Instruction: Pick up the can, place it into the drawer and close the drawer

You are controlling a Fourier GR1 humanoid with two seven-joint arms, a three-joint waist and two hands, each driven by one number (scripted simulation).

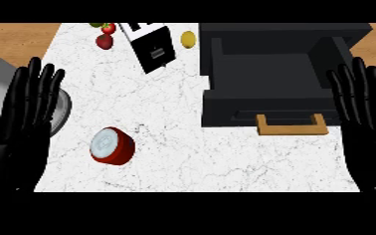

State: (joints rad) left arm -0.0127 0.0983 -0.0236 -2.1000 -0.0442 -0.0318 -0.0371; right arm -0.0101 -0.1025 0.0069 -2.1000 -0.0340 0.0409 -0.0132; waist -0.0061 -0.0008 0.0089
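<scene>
Can stands upright on the counter; each robot hand, left and right, rests open, empty.

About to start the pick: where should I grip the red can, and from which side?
Grip the red can across its curved side wall, coming from above with the left hand. It stands upright, silver end on top, nearer that hand.

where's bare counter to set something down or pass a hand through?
Free: the marble in the middle, bordered by the red can on the left, the black toaster above and the open drawer on the right; also the strip below the drawer's wooden handle. Crowded: the top edge, with the red fruit, toaster and lemon.
</scene>
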